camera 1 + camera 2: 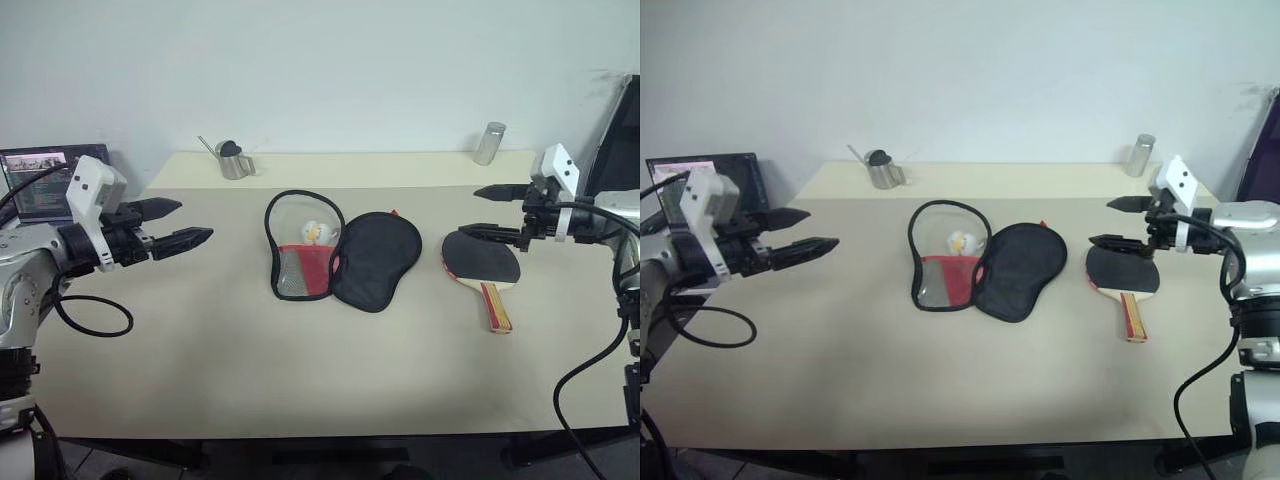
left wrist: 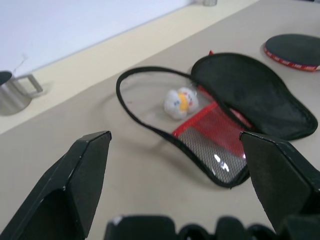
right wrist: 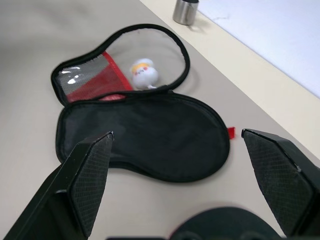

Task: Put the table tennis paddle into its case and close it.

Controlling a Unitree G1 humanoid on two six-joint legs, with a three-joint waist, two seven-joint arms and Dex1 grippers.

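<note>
1. Paddle (image 1: 481, 259) lies flat on the table (image 1: 300, 370), black face up, handle pointing toward me, just right of the case (image 1: 340, 258) but not touching it.
2. Case lies unzipped and spread open mid-table: the clear-and-mesh half on my left with the plush charm (image 1: 313, 232) showing in it, the black fabric half on my right.
3. My right gripper (image 1: 488, 210) hangs over the paddle's far edge, fingers spread wide, holding nothing; my left gripper (image 1: 182, 224) hovers left of the case, equally wide and empty.
4. I judge the pickup comes first: I should come down on the handle or blade edge and close squarely, since a flat bat gives little to pinch.
5. Tabletop is plain beige; a metal cup (image 1: 234, 160) and a small canister (image 1: 489, 143) stand at the back by a white wall.
</note>
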